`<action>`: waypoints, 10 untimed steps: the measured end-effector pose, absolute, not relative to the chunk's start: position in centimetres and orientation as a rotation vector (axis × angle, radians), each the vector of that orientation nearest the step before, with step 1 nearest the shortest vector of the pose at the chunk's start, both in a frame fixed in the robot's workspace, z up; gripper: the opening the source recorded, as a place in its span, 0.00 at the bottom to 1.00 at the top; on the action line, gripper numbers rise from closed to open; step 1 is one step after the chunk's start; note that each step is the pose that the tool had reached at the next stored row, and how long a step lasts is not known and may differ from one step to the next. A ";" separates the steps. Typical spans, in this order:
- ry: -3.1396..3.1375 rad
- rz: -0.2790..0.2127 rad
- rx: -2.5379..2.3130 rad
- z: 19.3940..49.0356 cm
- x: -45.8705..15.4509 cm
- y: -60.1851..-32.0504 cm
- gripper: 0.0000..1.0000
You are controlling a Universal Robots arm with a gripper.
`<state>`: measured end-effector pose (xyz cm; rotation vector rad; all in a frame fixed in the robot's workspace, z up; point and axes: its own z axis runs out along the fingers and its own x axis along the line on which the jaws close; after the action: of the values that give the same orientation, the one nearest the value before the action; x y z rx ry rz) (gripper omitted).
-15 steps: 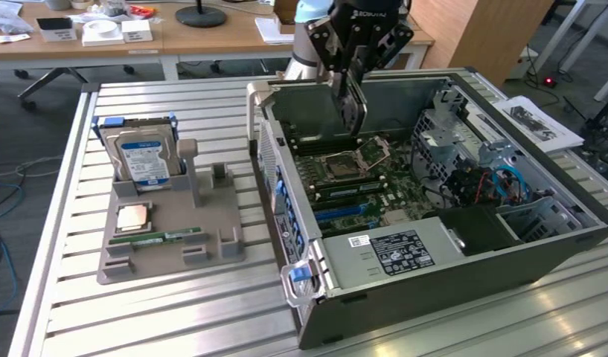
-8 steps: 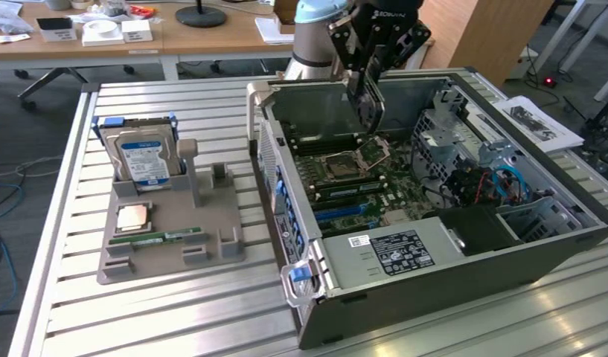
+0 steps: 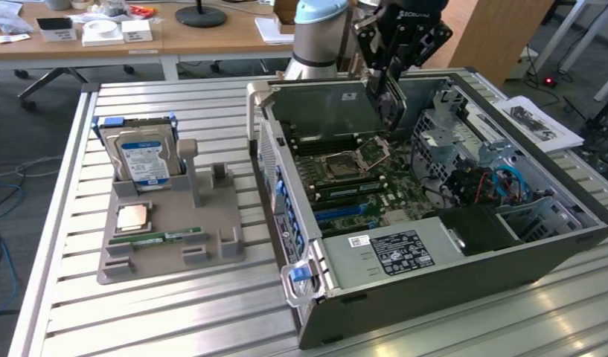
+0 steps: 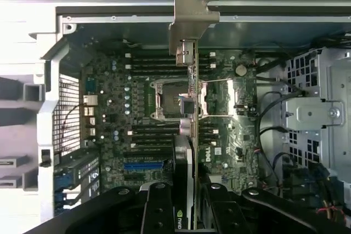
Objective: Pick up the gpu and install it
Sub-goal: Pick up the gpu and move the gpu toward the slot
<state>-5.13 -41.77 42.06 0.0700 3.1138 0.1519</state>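
closest to the wrist camera are the two black fingers (image 4: 159, 209) of my pincer (image 4: 189, 198). they are clamped on the gpu (image 4: 192, 108), a thin flat card that i see here from its edge. it has a dark body, a strip of green board, and a long pale metal bracket (image 4: 193, 20) at the far end. in the exterior view the pincer (image 3: 388, 82) hangs above the far part of the open grey metal computer case (image 3: 433, 275).

the card is in the air, well apart from the green motherboard (image 4: 109, 108). it hangs over the square silver processor socket (image 4: 173, 100), and its bracket reaches toward the far wall of the case. no edge of it sits in a slot.

so i judge that the picking is done and the installing is in hand, at the carrying stage. the short blue slot (image 4: 143, 165) lies across the line of the card, not along it. for this reason i think the move to come calls for a turn of the wrist, until the card runs along the slot with the bracket toward the vented wall (image 4: 68, 113) of the case. after that it calls for a straight, slow descent. the board around the slot is crowded with small parts, so a tilted card could hit them or jam.
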 end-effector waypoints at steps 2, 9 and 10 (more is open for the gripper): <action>3.114 0.153 0.070 42.1 -4.3 -41.8 0.27; 3.114 0.157 0.070 42.1 -2.0 -41.8 0.27; 3.114 0.157 0.070 42.1 -1.6 -41.8 0.27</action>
<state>-1.63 -41.77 42.06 0.0700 3.1137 0.1571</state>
